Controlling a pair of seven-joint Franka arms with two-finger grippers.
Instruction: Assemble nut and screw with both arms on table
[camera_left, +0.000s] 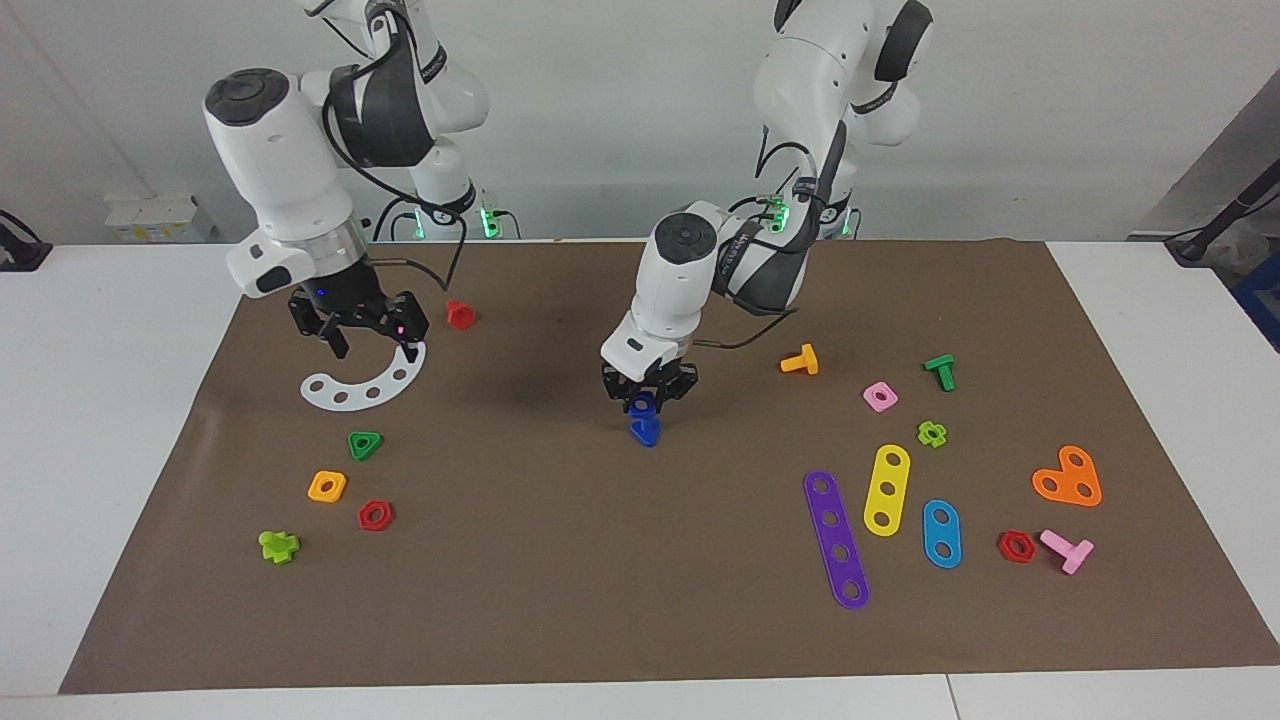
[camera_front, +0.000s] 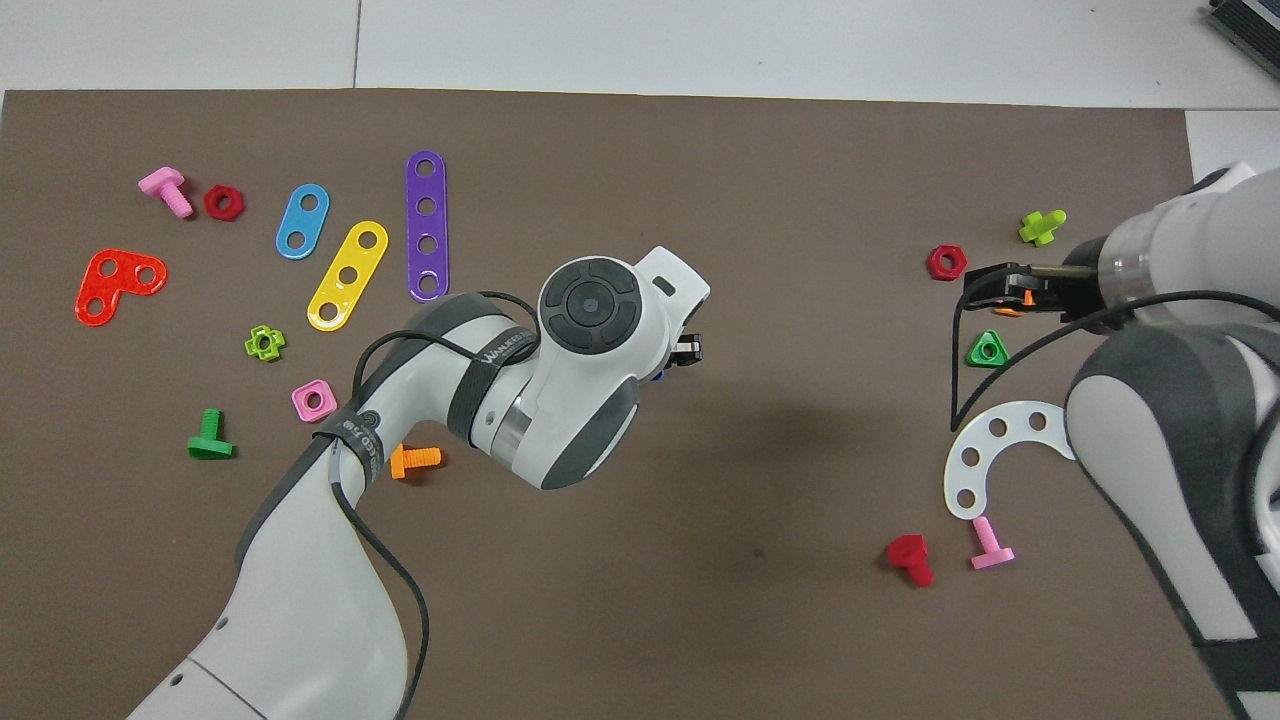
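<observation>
1. The left gripper (camera_left: 647, 396), black and two-fingered, hangs low at the middle of the wide brown rectangular mat (camera_left: 640, 620), fingers closed on the small blue square plastic nut (camera_left: 644, 405).
2. Directly beneath the nut, the small blue plastic screw (camera_left: 646, 432) with its flat triangular head rests on the mat. In the facing view nut and screw appear to touch or nearly touch; whether the stem has entered the hole cannot be told.
3. In the overhead view the left arm's wrist hides both pieces, leaving only a sliver of blue at its edge.
4. The right gripper (camera_left: 365, 335) is moving quickly, fingers spread wide and holding nothing, raised near the orange square nut and the green triangular nut, toward the right arm's end of the table.
5. Nearest loose parts: an orange T-shaped bolt (camera_left: 800, 360) and a pink square nut (camera_left: 879, 396), both toward the left arm's end.
6. Step in hand, as a judgement: seating the nut on the screw. The next move likely calls for pressing down squarely, with the hole centred on the stem; the unheld screw could tip or slide.
</observation>
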